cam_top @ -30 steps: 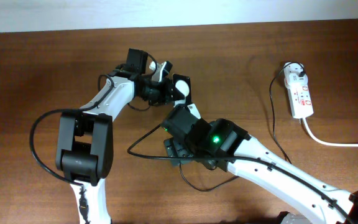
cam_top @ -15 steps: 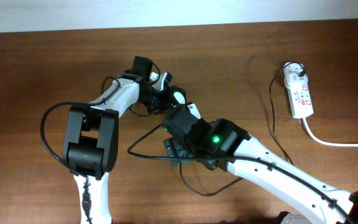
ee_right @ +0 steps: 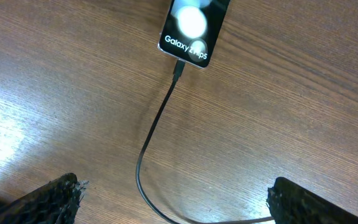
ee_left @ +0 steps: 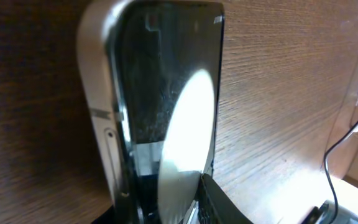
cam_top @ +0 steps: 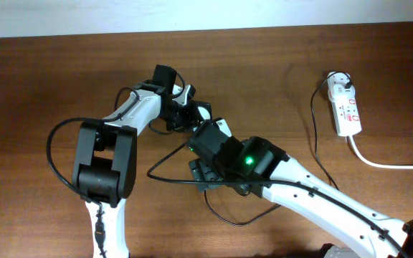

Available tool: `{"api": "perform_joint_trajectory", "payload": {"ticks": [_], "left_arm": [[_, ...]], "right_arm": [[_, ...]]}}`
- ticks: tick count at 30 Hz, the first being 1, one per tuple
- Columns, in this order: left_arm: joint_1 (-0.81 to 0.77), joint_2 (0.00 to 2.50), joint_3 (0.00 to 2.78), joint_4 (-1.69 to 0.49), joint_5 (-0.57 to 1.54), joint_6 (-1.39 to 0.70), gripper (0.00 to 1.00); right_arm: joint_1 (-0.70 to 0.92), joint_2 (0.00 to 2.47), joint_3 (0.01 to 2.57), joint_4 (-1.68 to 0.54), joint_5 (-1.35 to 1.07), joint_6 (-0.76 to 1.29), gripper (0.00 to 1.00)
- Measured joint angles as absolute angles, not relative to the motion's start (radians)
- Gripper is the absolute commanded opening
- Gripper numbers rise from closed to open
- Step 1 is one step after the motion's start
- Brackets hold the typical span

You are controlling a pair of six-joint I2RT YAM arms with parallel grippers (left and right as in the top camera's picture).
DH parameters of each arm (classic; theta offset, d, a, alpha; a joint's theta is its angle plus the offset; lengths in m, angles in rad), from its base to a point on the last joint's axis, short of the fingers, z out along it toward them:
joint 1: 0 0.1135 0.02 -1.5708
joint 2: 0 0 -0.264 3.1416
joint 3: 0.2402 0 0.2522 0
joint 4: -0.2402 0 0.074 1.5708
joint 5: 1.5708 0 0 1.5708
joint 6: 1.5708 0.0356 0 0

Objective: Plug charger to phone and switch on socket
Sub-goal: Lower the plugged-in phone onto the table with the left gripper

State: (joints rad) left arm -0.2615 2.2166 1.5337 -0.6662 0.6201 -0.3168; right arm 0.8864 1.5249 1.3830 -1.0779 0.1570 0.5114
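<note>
The phone [ee_right: 191, 28], black and glossy with white lettering, lies at the top of the right wrist view. The charger's thin black cable [ee_right: 151, 137] curves up to it, and the connector tip [ee_right: 178, 67] sits against the phone's lower edge. My right gripper [ee_right: 179, 208] is open and empty, its fingers wide apart astride the cable. My left gripper [cam_top: 189, 113] is opening at the phone [ee_left: 166, 93], which its wrist view shows edge-on. The socket [cam_top: 348, 109] lies far right with the charger's white plug adapter [cam_top: 341, 82] in its top end.
The socket's thick white cord [cam_top: 386, 163] runs off to the right edge. The charger cable [cam_top: 314, 136] trails down from the socket and loops near the table's front under my right arm [cam_top: 292, 179]. A pale wall edge runs along the back.
My left arm has swung round, and its gripper has moved a little down, closer to my right gripper. My right arm has stayed put.
</note>
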Motion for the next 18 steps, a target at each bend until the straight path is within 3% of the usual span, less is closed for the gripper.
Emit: {"api": "perform_joint_trajectory", "payload": {"ticks": [6, 13, 18], "left_arm": [[-0.262, 2.216, 1.538, -0.667, 0.615, -0.317, 0.4], [-0.262, 2.216, 1.547, -0.666, 0.629, -0.317, 0.59], [-0.263, 2.213, 1.552, -0.674, 0.625, -0.317, 0.65]], "right_arm": [[0.886, 1.525, 1.383, -1.078, 0.157, 0.511, 0.99], [0.886, 1.525, 1.383, -1.078, 0.157, 0.512, 0.99], [0.886, 1.525, 1.383, -1.078, 0.157, 0.511, 0.99]]}}
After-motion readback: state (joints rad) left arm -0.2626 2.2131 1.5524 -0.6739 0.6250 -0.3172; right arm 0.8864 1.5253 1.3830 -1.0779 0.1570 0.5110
